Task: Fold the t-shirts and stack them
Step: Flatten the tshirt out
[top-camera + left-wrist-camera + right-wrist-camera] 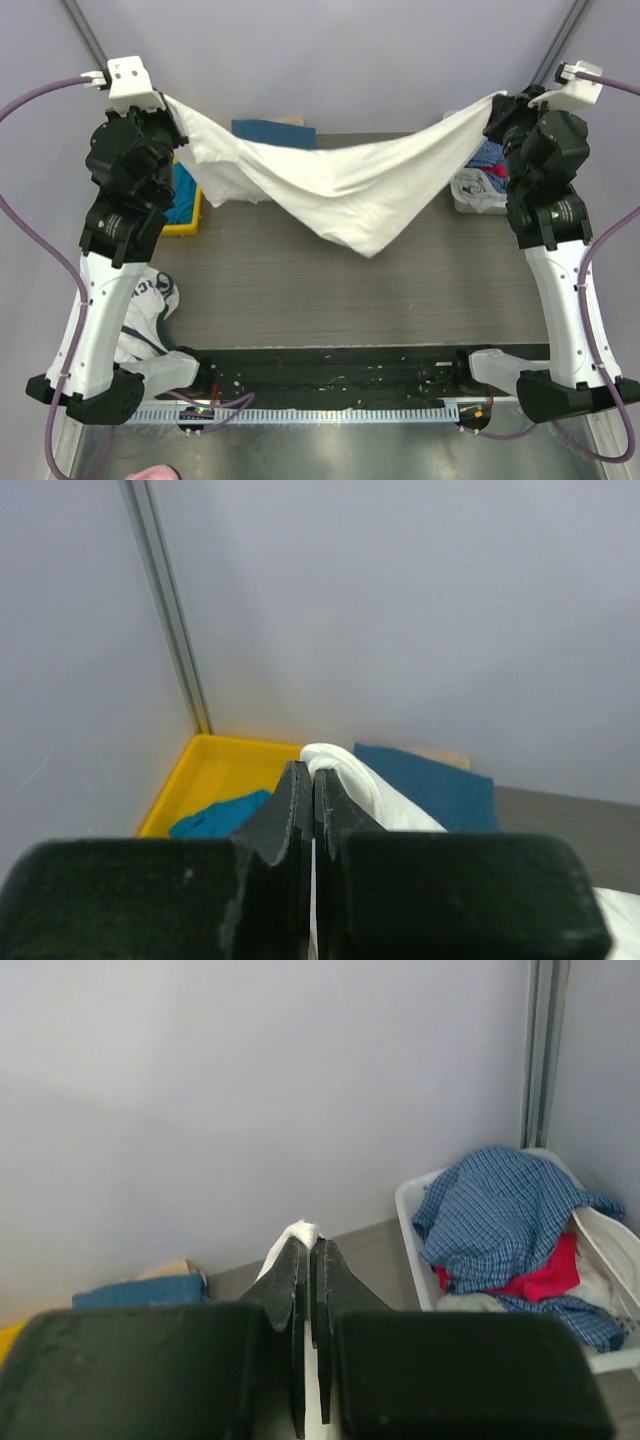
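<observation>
You've got the white t-shirt (330,190) strung in the air above the table (300,300), left gripper (172,112) and right gripper (492,110) both clenched on its top corners, belly sagging toward the table's middle. Pull it taut and level before lowering so it lands flat, not bunched. Folded blue t-shirt (272,132) sits at the table's far edge; keep the hem off it. Don't let go early.
</observation>
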You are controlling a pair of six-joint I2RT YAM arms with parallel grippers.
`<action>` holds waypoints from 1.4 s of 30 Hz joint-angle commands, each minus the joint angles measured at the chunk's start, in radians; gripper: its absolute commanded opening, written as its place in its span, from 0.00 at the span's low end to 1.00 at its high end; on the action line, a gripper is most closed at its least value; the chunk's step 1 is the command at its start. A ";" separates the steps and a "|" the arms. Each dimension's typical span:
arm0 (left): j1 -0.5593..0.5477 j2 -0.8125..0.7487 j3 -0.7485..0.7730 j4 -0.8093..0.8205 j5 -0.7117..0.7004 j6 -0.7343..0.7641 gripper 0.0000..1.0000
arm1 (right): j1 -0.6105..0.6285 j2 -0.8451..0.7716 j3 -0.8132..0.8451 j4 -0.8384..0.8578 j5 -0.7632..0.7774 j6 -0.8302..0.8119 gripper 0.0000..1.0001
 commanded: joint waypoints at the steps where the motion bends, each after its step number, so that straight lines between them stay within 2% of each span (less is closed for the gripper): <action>1: 0.002 -0.115 0.070 -0.139 -0.028 -0.019 0.00 | -0.002 -0.086 0.090 -0.097 -0.027 -0.013 0.01; 5: 0.002 -0.193 0.155 -0.266 -0.025 -0.065 0.00 | -0.002 -0.146 0.207 -0.206 -0.046 -0.004 0.01; 8: 0.002 -0.212 0.190 -0.275 -0.046 -0.058 0.00 | -0.004 -0.152 0.235 -0.225 -0.026 0.005 0.01; 13: 0.002 -0.120 0.128 -0.078 -0.126 0.076 0.00 | -0.004 -0.057 0.197 -0.167 0.042 0.013 0.01; 16: 0.004 -0.005 0.072 0.042 -0.121 0.133 0.00 | -0.004 0.046 0.140 -0.102 0.071 0.025 0.01; 22: 0.066 0.296 -0.047 0.194 -0.048 0.087 0.00 | -0.042 0.289 0.034 0.032 0.108 0.080 0.01; 27: 0.100 0.605 -0.006 0.306 -0.042 0.113 0.00 | -0.085 0.568 0.071 0.096 0.086 0.110 0.01; 28: 0.102 0.712 0.029 0.312 -0.051 0.135 0.00 | -0.087 0.642 0.075 0.122 0.079 0.110 0.01; 31: 0.103 0.874 0.077 0.327 -0.080 0.139 0.00 | -0.088 0.731 0.084 0.151 0.057 0.116 0.01; 35: 0.103 0.980 0.104 0.332 -0.091 0.125 0.00 | -0.087 0.805 0.077 0.185 0.052 0.122 0.01; 38: 0.103 1.005 0.101 0.334 -0.095 0.119 0.00 | -0.087 0.819 0.077 0.195 0.048 0.111 0.01; 39: 0.103 1.005 0.094 0.335 -0.097 0.119 0.00 | -0.087 0.827 0.077 0.197 0.048 0.108 0.04; 40: 0.105 1.006 0.089 0.335 -0.095 0.119 0.00 | -0.088 0.828 0.078 0.197 0.045 0.096 0.14; 41: 0.105 1.006 0.089 0.334 -0.097 0.120 0.00 | -0.088 0.828 0.078 0.195 0.042 0.090 0.48; 42: 0.105 1.005 0.089 0.337 -0.098 0.119 0.00 | -0.087 0.819 0.075 0.192 0.039 0.082 0.61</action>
